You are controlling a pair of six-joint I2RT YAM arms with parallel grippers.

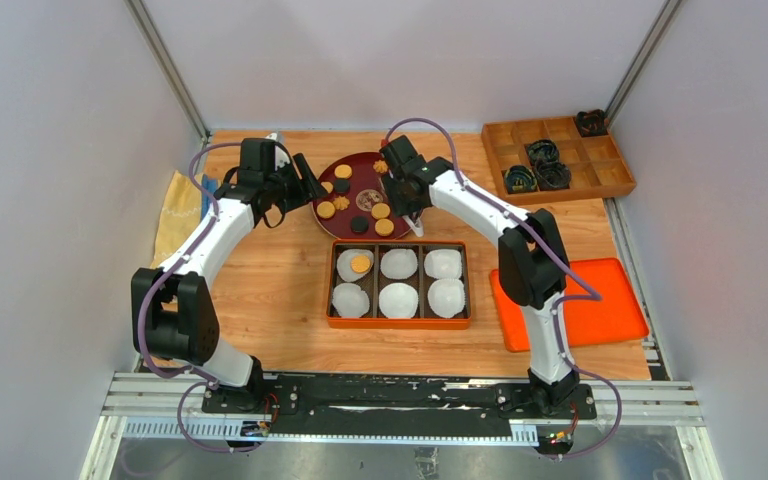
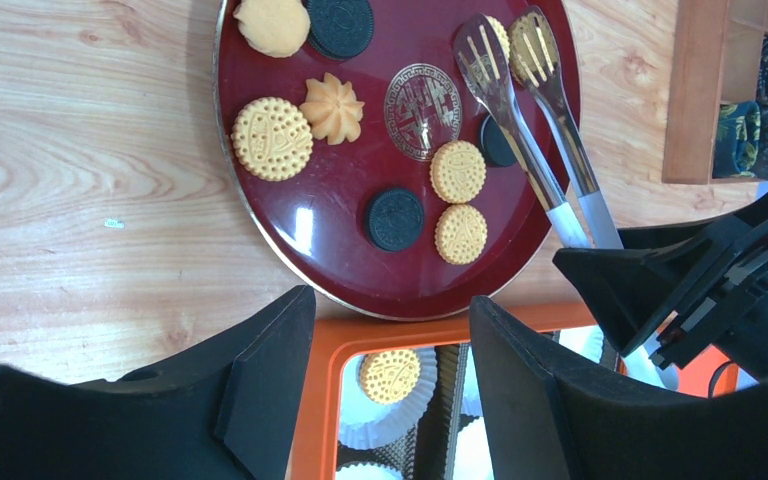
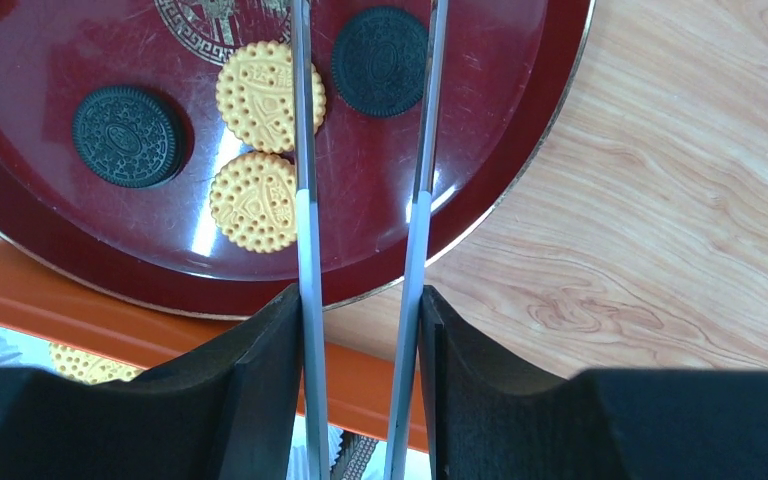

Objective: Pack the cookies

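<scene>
Here cookies [image 3: 268, 95] lie flat, faces up; right claw [image 3: 360, 310]'s tongs [image 3: 303, 250] reach over them.

**Item 1.** Gold round emblem [image 2: 422, 110], printed at the centre of the dark red plate [image 2: 332, 192]. It sits in the upper middle of the left wrist view, just left of the heads of the tongs [image 2: 488, 60]. A key-fret ring encloses a symmetrical figure resembling a Chinese double-happiness character, but the strokes are too fine to read with certainty. Its lower edge also shows at the top of the right wrist view.

**Item 2.** Golden cookies [image 2: 272, 138]: pressed central motif inside a dotted rim, not legible.

**Item 3.** Dark cookies [image 2: 394, 219]: embossed pattern, not legible.

No other text, number or brand can be read.
</scene>
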